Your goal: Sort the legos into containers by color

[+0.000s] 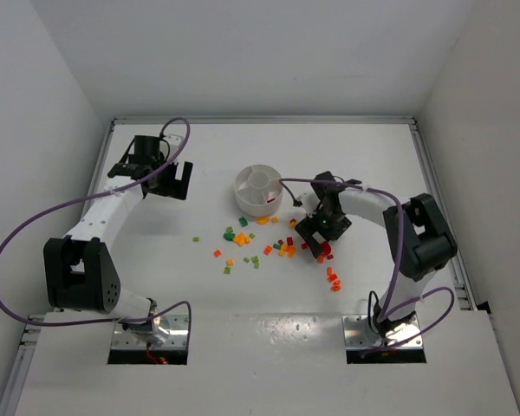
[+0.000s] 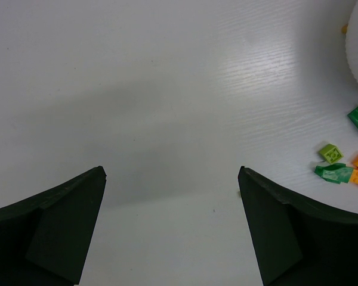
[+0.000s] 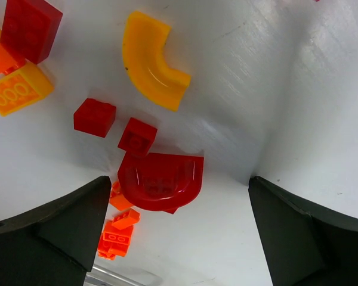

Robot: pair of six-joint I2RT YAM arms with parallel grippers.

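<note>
1. Hanging low over the red end of the scattered legos (image 1: 240,238), the right gripper (image 3: 178,182) is seen with jaws spread wide and nothing grasped; a red curved brick (image 3: 161,182) lies on the table (image 1: 243,303) between its fingers, set nearer the finger on the left of the wrist view.
2. The brick's straight edge is laid roughly along the line from finger to finger; a closing would therefore be taken on its two ends, it is judged; a small red square brick (image 3: 137,137) appears to touch its far edge and could be caught along with it.
3. The dish (image 1: 247,201) is placed near, farther from the bases and toward the robot's left.
4. The left gripper (image 2: 171,173) is likewise released over bare table, well apart from the reds; the right arm is plainly nearer.
</note>
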